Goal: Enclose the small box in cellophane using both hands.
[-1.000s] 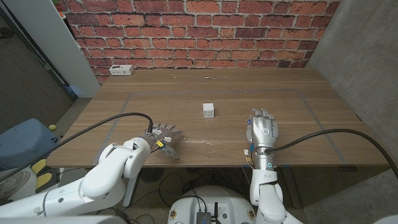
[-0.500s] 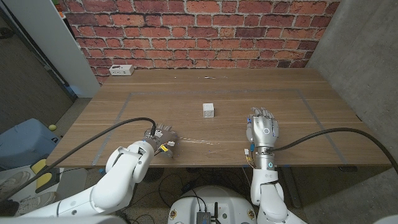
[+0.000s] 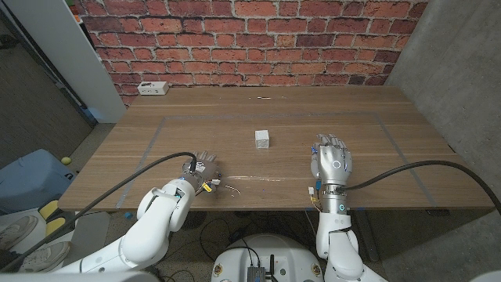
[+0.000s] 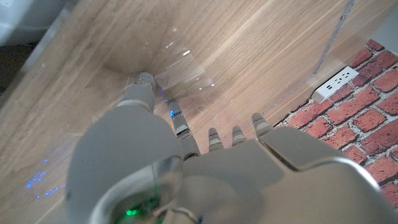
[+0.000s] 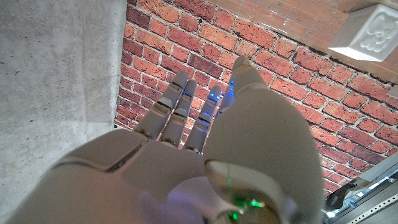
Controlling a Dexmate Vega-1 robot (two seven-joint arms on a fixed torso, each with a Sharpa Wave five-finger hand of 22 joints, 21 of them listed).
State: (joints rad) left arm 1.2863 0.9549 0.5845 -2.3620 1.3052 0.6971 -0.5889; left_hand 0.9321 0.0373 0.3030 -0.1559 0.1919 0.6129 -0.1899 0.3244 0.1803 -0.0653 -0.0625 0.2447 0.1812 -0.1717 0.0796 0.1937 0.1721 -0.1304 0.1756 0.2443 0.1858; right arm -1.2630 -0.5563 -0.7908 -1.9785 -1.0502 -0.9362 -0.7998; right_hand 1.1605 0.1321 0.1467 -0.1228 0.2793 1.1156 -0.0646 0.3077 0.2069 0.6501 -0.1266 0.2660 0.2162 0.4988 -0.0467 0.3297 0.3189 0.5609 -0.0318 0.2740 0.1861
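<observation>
— while our left robot hand (image 3: pixel 205 171) presses the cellophane sheet (image 3: pixel 252 180) at the bench's (image 3: pixel 156 117) near edge, where's the small box (image 3: pixel 262 139)?
— mid-bench, untouched — our right robot hand (image 3: pixel 332 159) waits beside it, fingers apart, holding nothing.

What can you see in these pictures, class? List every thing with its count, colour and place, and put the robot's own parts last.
small box: one, white, middle of the table, apart from both hands.
cellophane sheet: one, clear, lying along the table's near edge between the hands.
power strip: one, white, far left corner of the table.
table: one, brown wood, in front of a red brick wall.
left hand: one, grey, at the sheet's left end near the table's near edge.
right hand: one, grey, fingers apart, right of the box, holding nothing.
</observation>
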